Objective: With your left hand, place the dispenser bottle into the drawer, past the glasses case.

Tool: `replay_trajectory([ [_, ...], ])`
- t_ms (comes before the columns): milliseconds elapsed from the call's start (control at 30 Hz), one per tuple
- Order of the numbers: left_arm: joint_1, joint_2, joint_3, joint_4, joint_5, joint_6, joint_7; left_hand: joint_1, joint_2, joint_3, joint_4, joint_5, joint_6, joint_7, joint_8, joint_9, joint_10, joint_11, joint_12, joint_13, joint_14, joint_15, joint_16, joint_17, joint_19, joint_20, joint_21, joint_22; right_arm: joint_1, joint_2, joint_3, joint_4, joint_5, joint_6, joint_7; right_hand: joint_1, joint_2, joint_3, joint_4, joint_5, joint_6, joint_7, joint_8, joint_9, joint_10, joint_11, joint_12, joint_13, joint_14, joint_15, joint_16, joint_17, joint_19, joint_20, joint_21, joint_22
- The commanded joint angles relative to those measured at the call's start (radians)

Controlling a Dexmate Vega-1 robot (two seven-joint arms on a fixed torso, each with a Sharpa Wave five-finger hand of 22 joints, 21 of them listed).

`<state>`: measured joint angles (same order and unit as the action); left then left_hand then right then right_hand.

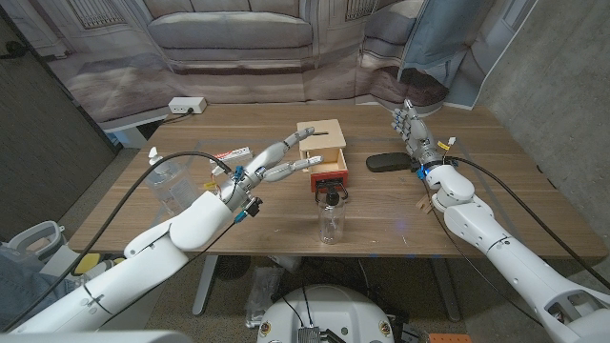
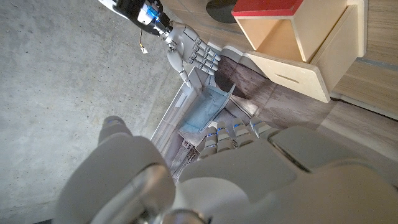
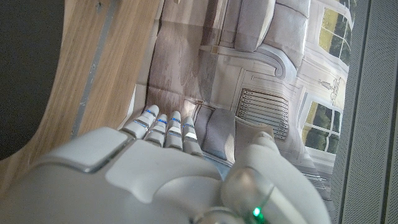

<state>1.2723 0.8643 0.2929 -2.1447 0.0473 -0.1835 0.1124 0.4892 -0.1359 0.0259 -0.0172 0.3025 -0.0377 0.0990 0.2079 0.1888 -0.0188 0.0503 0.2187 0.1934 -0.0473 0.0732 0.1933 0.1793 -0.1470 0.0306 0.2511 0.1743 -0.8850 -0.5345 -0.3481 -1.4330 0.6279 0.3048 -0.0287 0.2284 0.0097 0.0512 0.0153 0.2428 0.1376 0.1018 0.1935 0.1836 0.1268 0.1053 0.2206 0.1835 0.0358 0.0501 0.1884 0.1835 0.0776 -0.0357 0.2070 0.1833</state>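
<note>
Now the left robot hand (image 1: 276, 164) hovers empty beside the drawer (image 1: 329, 175), and the dispenser bottle (image 1: 330, 215) stands untouched on the surface (image 1: 477, 205).

Taking the wooden box (image 1: 320, 145) at mid-surface as landmark: its small drawer is pulled out toward the robot, bare light wood showing inside, with a dark item at its red front that I cannot identify; the clear dispenser bottle with its black pump top stands upright just on the robot's side of that drawer, apart from both hands; the left robot hand is just left of the box, fingers spread and reaching toward it, holding nothing; the right robot hand (image 1: 413, 131) is well right of the box, upright, fingers extended, empty; a black glasses case (image 1: 390, 162) lies between the box and that hand.
</note>
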Motion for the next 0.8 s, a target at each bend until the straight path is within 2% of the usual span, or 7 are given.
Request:
replay_trajectory([
  [33,-0.053,0.011,0.047,-0.022,0.022,0.059,-0.048,0.01,-0.018,-0.007,-0.013,0.011,-0.007,0.028,-0.004,0.003,0.0,0.036,-0.002,0.003,0.005,0.026,0.005,0.004,0.007,0.004,-0.006,0.002,-0.003,0.003,0.003,-0.001,0.005,0.007,0.002,0.0,0.004,-0.003,0.001,-0.006,0.007,-0.004,0.003,0.004,0.009,0.003,0.0,0.006,0.01,0.002,0.004,0.003,0.012,0.002,0.0,0.003],
  [100,-0.055,0.015,0.053,-0.032,0.028,0.074,-0.051,0.013,-0.021,-0.011,-0.016,0.013,-0.006,0.044,-0.003,0.003,0.0,0.039,-0.002,0.004,0.007,0.03,0.005,0.004,0.011,0.007,-0.007,0.002,-0.003,0.005,0.003,-0.001,0.005,0.008,0.001,0.0,0.004,-0.003,0.001,-0.006,0.008,-0.004,0.003,0.004,0.008,0.003,0.0,0.006,0.01,0.003,0.004,0.003,0.012,0.002,0.0,0.003],
  [200,-0.051,0.023,0.056,-0.042,0.029,0.082,-0.051,0.016,-0.023,-0.015,-0.018,0.014,-0.007,0.05,-0.004,0.003,0.0,0.047,-0.003,0.004,0.007,0.036,0.004,0.005,0.015,0.013,-0.008,0.002,-0.002,0.005,0.003,0.0,0.006,0.008,0.003,0.0,0.004,-0.003,0.001,-0.006,0.008,-0.005,0.003,0.004,0.007,0.002,-0.001,0.006,0.01,0.003,0.004,0.003,0.012,0.002,0.0,0.003],
  [533,-0.028,0.033,0.064,-0.059,0.037,0.085,-0.031,0.02,-0.025,-0.021,-0.022,0.016,-0.011,0.053,-0.005,0.004,-0.001,0.052,-0.004,0.004,0.005,0.041,0.003,0.005,0.019,0.02,-0.011,0.003,0.0,0.009,0.001,0.003,0.006,0.01,0.004,-0.001,0.005,-0.004,0.0,-0.007,0.008,-0.005,0.003,0.004,0.007,0.001,-0.001,0.006,0.01,0.002,0.004,0.003,0.011,0.001,-0.001,0.003],
  [800,0.007,0.028,0.066,-0.085,0.098,0.099,0.025,0.023,-0.026,-0.026,-0.025,0.018,-0.012,0.051,-0.006,0.004,-0.006,0.046,-0.006,0.004,0.001,0.043,0.001,0.005,0.011,0.025,-0.017,0.003,0.001,0.014,-0.001,0.015,0.009,0.013,0.009,-0.001,0.005,-0.004,0.0,-0.007,0.008,-0.005,0.003,0.004,0.007,0.001,-0.001,0.006,0.01,0.003,0.004,0.003,0.01,0.002,-0.002,0.003],
])
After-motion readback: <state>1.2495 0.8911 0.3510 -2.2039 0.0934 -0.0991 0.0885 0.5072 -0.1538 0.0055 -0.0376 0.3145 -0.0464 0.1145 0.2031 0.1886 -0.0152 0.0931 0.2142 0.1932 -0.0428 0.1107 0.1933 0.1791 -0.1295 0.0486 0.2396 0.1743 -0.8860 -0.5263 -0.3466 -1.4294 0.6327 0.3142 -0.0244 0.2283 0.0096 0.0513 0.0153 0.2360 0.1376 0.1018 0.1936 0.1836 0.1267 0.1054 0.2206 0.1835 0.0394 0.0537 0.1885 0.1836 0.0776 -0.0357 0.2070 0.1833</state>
